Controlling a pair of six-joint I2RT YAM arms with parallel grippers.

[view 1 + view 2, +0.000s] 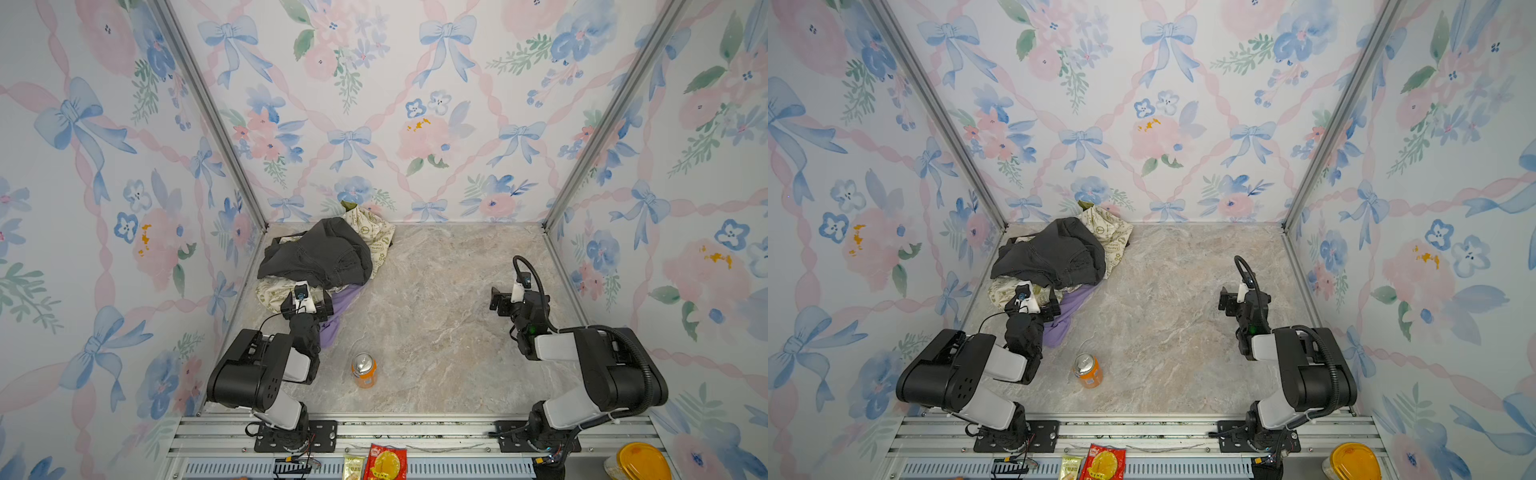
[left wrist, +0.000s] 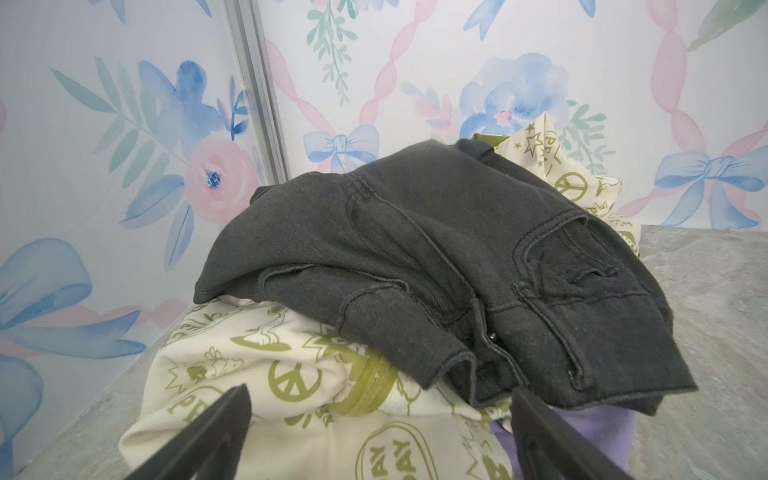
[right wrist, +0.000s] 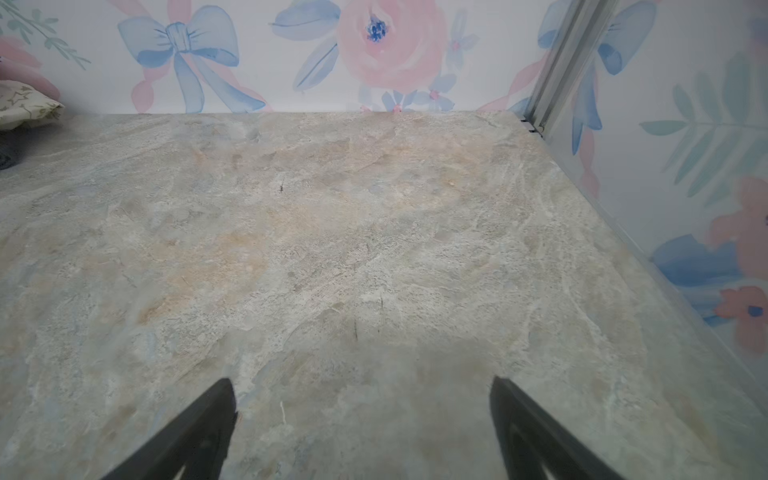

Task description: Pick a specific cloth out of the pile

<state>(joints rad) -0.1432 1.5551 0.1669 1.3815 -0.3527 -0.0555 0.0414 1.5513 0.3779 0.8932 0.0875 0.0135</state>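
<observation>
1. Floral-and-bow wallpaper (image 1: 374,104) lines three sides of the cell around a marble-look tabletop (image 1: 449,324). An orange can (image 1: 364,370) stands near the front, between the two arms and closer to the left arm (image 1: 266,370), clear of the clothes. Snack packets (image 1: 385,463) and a yellow-lidded tub (image 1: 640,461) lie beyond the front rail (image 1: 415,432).
2. Heaped in the far-left corner, the pile (image 1: 332,257) is topped by a charcoal-grey garment (image 1: 320,253). It drapes over a cream cloth (image 1: 376,232) with olive peace signs, which shows at the back and at the near edge.
3. Only a strip of the lilac cloth (image 1: 343,305) shows, trailing from under the grey garment's near edge toward the front. The rest is buried, and the left arm covers part of it in both top views; no lettering can be made out.
4. At the pile's near edge hovers the left gripper (image 2: 380,390), jaws spread wide and grasping nothing. In its wrist view the fingers frame the cream cloth, with the lilac cloth (image 2: 602,428) just beside one finger; contact cannot be told.
5. Well apart from the pile, the right gripper (image 3: 362,381) hangs over bare tabletop, jaws equally wide and empty.
</observation>
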